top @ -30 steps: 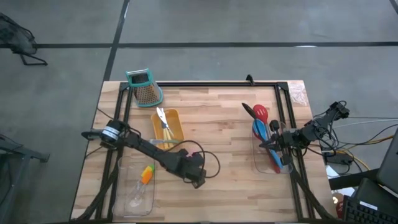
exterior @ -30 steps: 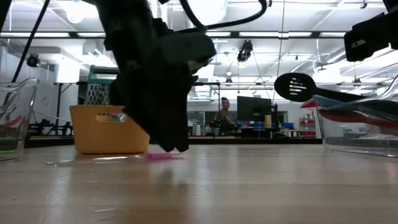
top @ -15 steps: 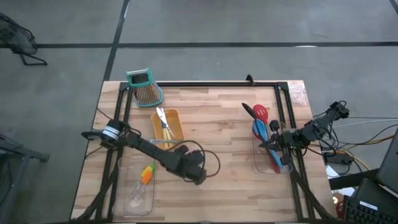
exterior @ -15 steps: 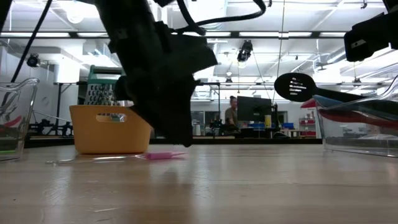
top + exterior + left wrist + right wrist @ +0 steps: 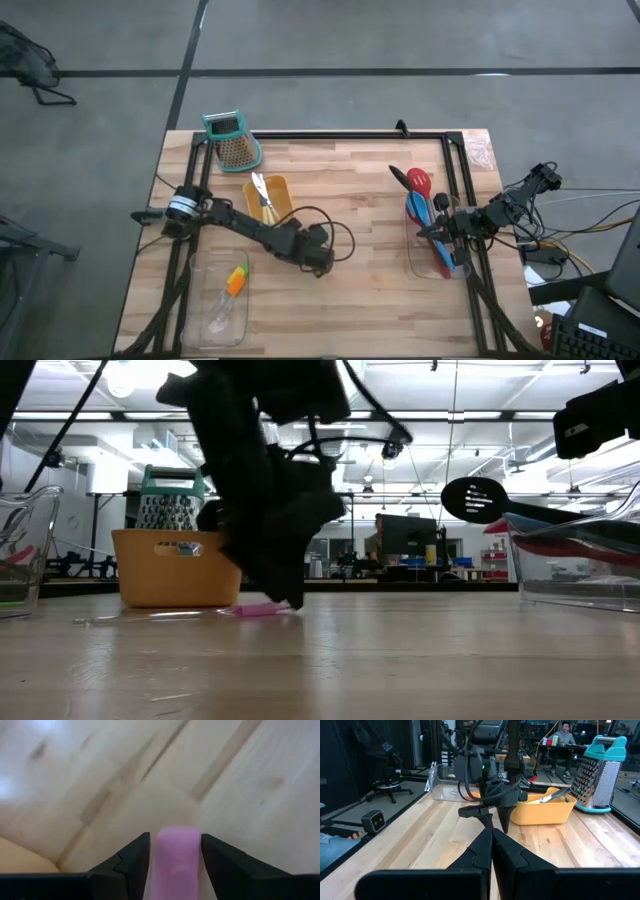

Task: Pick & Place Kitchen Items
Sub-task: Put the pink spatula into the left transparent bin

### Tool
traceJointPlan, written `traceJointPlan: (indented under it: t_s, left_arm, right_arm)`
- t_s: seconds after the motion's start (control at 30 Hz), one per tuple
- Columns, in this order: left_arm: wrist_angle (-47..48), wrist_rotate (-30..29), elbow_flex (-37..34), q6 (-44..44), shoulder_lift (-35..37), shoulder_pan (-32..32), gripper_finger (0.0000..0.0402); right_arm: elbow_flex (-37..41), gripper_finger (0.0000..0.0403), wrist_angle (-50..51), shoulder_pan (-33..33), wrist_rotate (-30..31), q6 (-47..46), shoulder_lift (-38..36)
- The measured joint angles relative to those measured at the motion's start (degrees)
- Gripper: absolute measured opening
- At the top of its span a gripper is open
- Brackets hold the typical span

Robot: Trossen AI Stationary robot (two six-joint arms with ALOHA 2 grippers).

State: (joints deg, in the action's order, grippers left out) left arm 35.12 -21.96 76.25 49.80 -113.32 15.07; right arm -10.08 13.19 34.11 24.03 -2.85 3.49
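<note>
A small tool with a pink tip (image 5: pixel 178 857) and a clear handle lies flat on the wooden table, seen in the low view (image 5: pixel 262 610). My left gripper (image 5: pixel 318 264) stands over it at the table's middle, pointing down. It is open, with one finger on each side of the pink tip (image 5: pixel 175 840). My right gripper (image 5: pixel 440 232) is shut and empty (image 5: pixel 491 845), and waits above the clear tray (image 5: pixel 415 262) on the right. That tray holds the red spoon (image 5: pixel 418 182), the blue spoon (image 5: pixel 415 208) and the black slotted spoon (image 5: pixel 478 500). My left gripper's fingers (image 5: pixel 135 857) come from above and stand close on either side of the pink tip (image 5: pixel 172 845), which lies on the table. I cannot tell whether they touch it.
A yellow tray (image 5: pixel 287 207) holding small metal-bladed tools stands just beyond my left gripper. The teal-topped grater (image 5: pixel 232 140) stands at the far left. A clear tray (image 5: pixel 205 300) at the near left holds an orange and green tool (image 5: pixel 236 280). Bare wood lies between the two arms.
My left gripper has moved toward the table's far edge, has tipped, and now has its fingertips around the pink tip. The pink tool has stayed flat on the table.
</note>
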Motion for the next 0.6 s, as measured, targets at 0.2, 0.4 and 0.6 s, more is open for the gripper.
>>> traceJointPlan:
  t_s: [0.2,0.4,0.6]
  left_arm:
    - [-0.9,3.17,-1.95,1.28,0.17,0.14,0.0183]
    - [-0.99,4.25,-1.97,-0.16,0.17,0.52,0.0172]
    - [-1.06,6.73,-1.93,-0.54,0.17,0.57,0.0107]
  right_arm:
    - [0.02,0.0008,0.0,0.0,0.0,-0.02,0.0]
    - [0.02,0.0008,0.0,-0.01,-0.01,-0.05,0.0]
    - [0.02,0.0008,0.0,-0.01,0.0,0.0,0.0]
